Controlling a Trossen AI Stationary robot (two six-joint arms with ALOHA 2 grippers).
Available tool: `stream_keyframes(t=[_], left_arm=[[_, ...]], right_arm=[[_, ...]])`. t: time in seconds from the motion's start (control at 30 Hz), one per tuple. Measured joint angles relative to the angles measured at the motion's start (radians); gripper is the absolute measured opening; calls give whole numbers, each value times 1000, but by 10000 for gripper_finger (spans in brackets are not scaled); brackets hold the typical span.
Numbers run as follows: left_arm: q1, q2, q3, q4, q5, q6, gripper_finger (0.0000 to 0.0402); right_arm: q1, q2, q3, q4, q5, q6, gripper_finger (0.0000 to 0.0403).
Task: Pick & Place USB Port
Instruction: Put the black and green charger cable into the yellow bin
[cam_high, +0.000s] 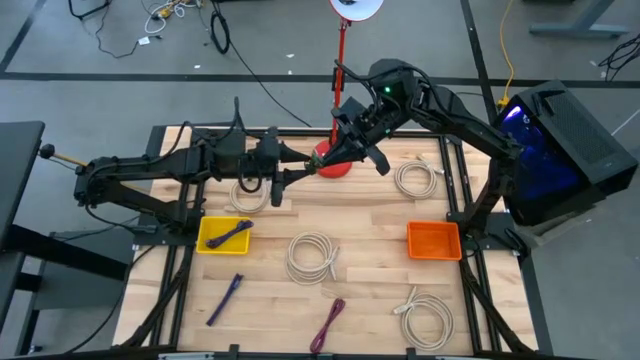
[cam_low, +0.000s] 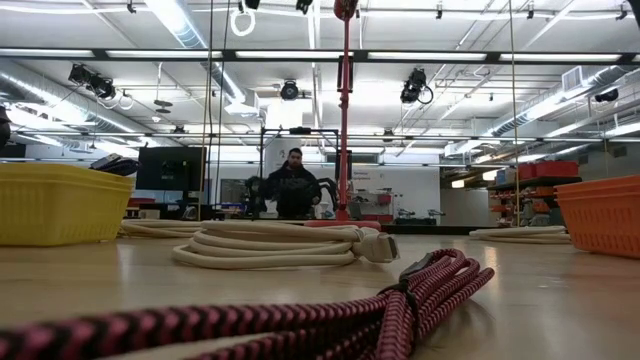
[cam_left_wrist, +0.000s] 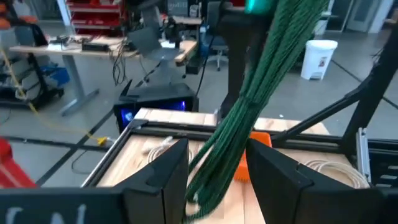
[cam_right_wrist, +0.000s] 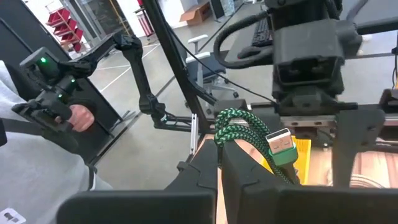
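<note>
A green braided USB cable (cam_high: 322, 167) hangs in the air at upper centre of the high view, stretched between the two grippers above the far part of the table (cam_high: 370, 215). In the right wrist view the cable's looped end and its metal USB plug (cam_right_wrist: 280, 144) sit at centre frame, the right gripper (cam_right_wrist: 221, 163) clamped on the cable with its fingers pressed together. In the left wrist view the cable runs diagonally from upper right to lower centre, passing between the fingers of the left gripper (cam_left_wrist: 217, 171), which stand apart on either side of it; whether they touch it cannot be told.

In the high view the left gripper (cam_high: 283, 178) lies just left of the cable, the right gripper (cam_high: 350, 150) just right of it, both near a red stand base (cam_high: 335, 165) at the table's far edge.

- Yellow bin (cam_high: 223, 234), left of centre, holding a purple cable (cam_high: 232, 234).
- Orange bin (cam_high: 434, 241), right of centre.
- White coiled cables: centre (cam_high: 312, 256), upper right (cam_high: 415, 178), lower right (cam_high: 425, 317).
- Loose cables at lower frame: a purple one (cam_high: 225, 299) and a maroon one (cam_high: 328, 326).

In the low view a maroon braided cable (cam_low: 400, 300) fills the foreground, with a white coil (cam_low: 280, 243) behind it and a person (cam_low: 292, 186) standing in the room beyond. The right wrist view shows a person's hand (cam_right_wrist: 78, 118) on a handle at left frame.
</note>
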Motion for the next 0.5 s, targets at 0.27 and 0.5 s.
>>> stream_keyframes(t=[0.27, 0.5], left_arm=[[0, 0, 0, 31, 83, -22, 167], [0, 1, 0, 71, 94, -28, 155]], right_arm=[[0, 0, 0, 17, 13, 0, 0], [0, 0, 0, 29, 15, -1, 0]])
